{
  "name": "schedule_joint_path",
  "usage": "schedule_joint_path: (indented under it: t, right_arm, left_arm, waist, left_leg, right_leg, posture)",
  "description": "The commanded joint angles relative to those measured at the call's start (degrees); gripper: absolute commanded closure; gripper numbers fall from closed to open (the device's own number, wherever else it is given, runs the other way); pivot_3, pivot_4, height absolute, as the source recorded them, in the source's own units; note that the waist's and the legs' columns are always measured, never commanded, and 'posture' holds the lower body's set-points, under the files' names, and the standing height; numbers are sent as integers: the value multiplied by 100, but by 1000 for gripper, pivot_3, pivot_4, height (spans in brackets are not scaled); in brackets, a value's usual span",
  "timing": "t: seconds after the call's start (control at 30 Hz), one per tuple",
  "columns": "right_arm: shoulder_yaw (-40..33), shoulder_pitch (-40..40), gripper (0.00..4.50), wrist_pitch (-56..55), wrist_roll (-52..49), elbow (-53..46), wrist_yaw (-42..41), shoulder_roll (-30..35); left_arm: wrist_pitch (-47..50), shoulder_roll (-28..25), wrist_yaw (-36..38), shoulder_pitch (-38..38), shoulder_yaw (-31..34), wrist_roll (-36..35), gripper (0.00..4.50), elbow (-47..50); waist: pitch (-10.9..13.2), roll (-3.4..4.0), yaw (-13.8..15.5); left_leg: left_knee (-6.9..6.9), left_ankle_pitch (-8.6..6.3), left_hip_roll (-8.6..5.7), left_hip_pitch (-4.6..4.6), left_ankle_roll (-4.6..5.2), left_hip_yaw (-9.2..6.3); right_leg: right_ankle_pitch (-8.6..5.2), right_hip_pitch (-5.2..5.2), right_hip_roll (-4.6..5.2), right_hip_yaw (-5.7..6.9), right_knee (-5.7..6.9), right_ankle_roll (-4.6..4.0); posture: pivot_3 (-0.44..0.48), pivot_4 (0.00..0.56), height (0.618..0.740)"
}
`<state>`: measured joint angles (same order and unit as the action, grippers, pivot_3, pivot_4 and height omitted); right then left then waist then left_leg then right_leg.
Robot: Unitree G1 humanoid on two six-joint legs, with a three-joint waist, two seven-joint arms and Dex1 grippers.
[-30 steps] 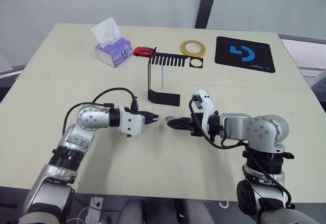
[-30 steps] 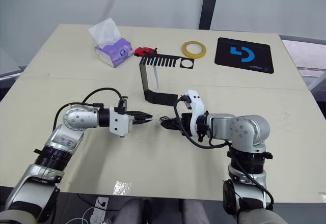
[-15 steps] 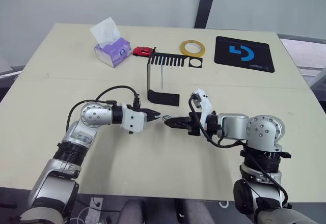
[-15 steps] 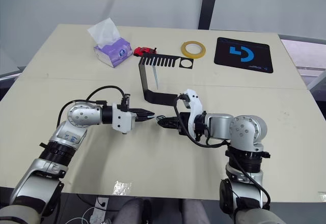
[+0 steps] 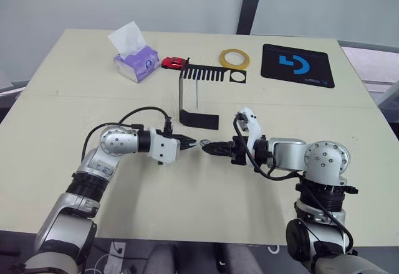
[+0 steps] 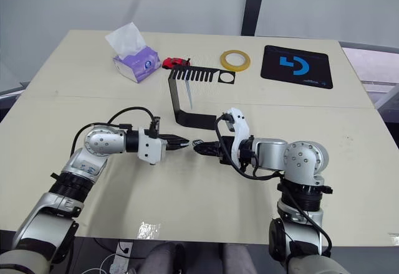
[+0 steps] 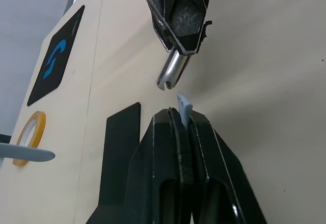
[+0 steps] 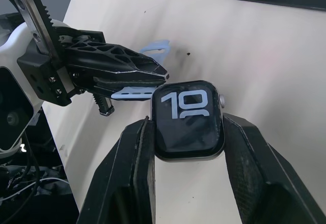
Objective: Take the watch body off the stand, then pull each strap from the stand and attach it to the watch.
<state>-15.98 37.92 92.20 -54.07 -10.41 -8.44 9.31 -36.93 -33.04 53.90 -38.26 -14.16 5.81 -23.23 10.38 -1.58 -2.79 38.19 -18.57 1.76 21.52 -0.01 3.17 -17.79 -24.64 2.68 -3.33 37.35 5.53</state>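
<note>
- The left gripper (image 5: 192, 143) is held low over the middle of the table (image 5: 75, 87); its jaws are pressed onto a pale blue-grey strap (image 7: 183, 105), whose rounded end pokes out past the tips toward the watch.
- The watch body (image 8: 187, 118) is off the stand and is pinched between the jaws of the right gripper (image 5: 209, 149), its dark screen with the light digits "10" facing the right wrist camera.
- The two grippers meet nose to nose in front of the stand's foot; the strap end is seen just beside the slotted edge of the watch body, apart from it by a small gap, so this strap is judged not yet seated.
- The first step is therefore judged done and the first strap pulled; its sliding into the slot is left.
- On the black stand (image 5: 184, 99), a second strap (image 5: 197, 93) is seen hanging from the comb-like top plate, so one more pull and one more fitting are judged to remain.
- The pale beige table carries, along its far edge from left to right, a purple tissue box (image 5: 137, 62), a small red toy car (image 5: 173, 63), a yellow tape ring (image 5: 231, 58) and a black mat with a blue logo (image 5: 297, 66).
- A seam is seen across the table behind the stand's foot.
- Behind the table, pale wall panels are parted by a dark upright post (image 5: 247, 3).
</note>
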Motion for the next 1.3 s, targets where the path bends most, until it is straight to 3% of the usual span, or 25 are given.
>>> schedule_joint_path:
  t: [0.03,1.3]
  right_arm:
    - [0,52,2977,30,-210,-104,8,37]
    - [65,58,2977,30,-383,-111,210,5]
  left_arm:
    - [-16,17,-48,-153,30,-50,4500,122]
    - [194,134,-15,-162,-30,-70,4500,332]
  waist:
    - [0,0,-18]
    - [0,1,-41]
  left_leg:
    - [0,0,0,0,0,-1]
    - [-3,0,1,1,0,-2]
  right_leg:
    - [0,0,0,0,0,0]
    - [0,0,2,-1,-5,0]
  posture:
    - [0,150,738]
    - [0,150,738]
